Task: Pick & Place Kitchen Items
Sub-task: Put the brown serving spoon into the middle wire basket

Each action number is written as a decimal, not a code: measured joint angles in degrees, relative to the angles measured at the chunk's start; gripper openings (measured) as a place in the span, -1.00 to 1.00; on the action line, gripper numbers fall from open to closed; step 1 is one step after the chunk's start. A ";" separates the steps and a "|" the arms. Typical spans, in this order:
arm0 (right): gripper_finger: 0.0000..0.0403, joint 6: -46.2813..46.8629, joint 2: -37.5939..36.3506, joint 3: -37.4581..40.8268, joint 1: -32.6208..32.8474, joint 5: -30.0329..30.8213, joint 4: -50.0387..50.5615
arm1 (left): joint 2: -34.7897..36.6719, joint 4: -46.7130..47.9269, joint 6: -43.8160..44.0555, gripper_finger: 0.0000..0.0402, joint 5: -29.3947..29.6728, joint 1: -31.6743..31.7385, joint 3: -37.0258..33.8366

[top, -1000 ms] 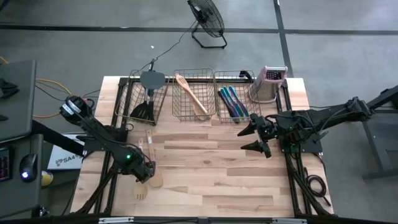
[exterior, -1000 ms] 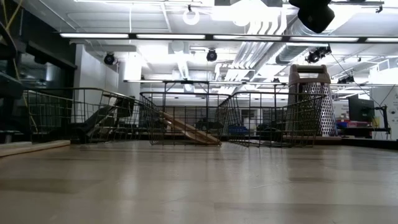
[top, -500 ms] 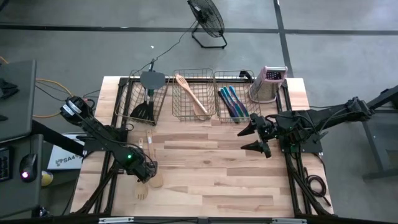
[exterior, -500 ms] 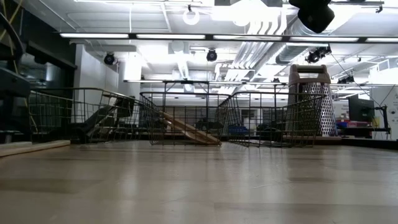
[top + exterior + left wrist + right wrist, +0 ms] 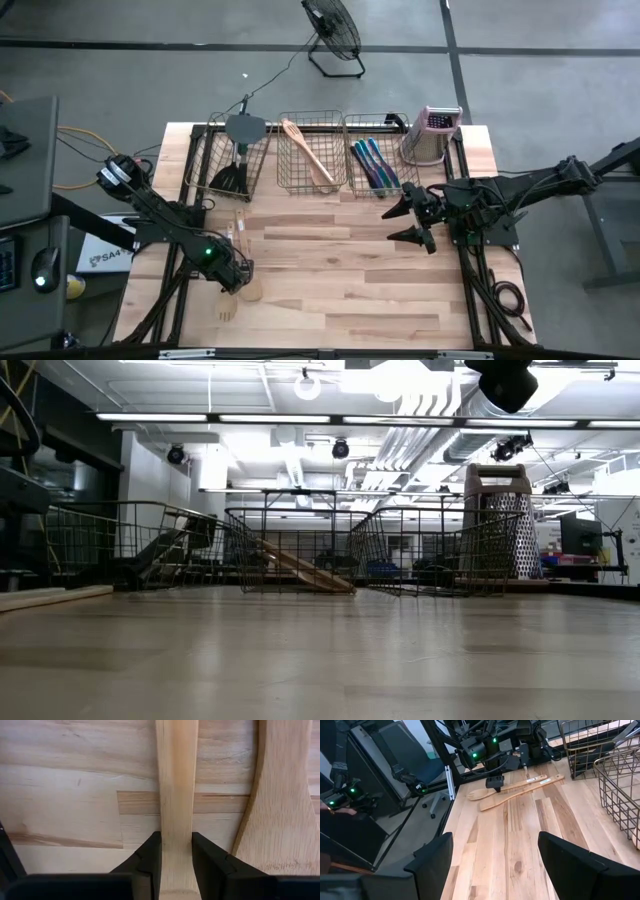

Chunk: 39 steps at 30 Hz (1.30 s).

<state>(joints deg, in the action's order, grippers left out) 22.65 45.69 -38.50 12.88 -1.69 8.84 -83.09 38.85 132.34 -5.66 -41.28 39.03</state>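
Note:
Two pale wooden utensils lie flat on the table near its left front: a fork (image 5: 227, 300) and a spatula (image 5: 248, 285) beside it. My left gripper (image 5: 238, 277) stands over them, pointing down, shut on the fork's handle. The spatula's widening blade (image 5: 280, 810) lies just beside the fingers, untouched. My right gripper (image 5: 405, 222) hangs open above the table's right half and holds nothing; its view shows the fork (image 5: 485, 794), the spatula (image 5: 520, 796) and the left gripper (image 5: 495, 782) far off. My left gripper pinches the fork's straight handle (image 5: 176, 815) between its two fingers (image 5: 150, 852), one on each long edge. The fingers come from above, pointing down, and lie across the handle. The fork rests flat on the table.
Three wire baskets stand along the far edge: the left one (image 5: 228, 160) holds dark spatulas, the middle one (image 5: 312, 152) a wooden spoon, the right one (image 5: 378, 155) blue and teal pieces. A metal box grater (image 5: 432, 133) stands at the far right. Bare wood lies between the arms.

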 joint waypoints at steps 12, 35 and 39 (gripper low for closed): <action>0.42 0.00 0.00 0.00 0.00 -0.01 -0.02 | -0.30 4.47 -4.76 -0.60 0.49 -0.02 2.65; 0.42 3.52 0.00 0.00 0.00 -0.25 -0.17 | -0.09 8.82 -26.13 -0.61 24.55 0.02 21.67; 0.42 6.09 0.00 0.00 0.00 -0.25 -0.50 | -0.07 8.81 -31.37 -0.61 30.19 0.02 24.66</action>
<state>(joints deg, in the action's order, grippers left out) 28.74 45.69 -38.50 12.88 -1.93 8.34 -83.15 47.66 100.97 24.54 -41.25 63.69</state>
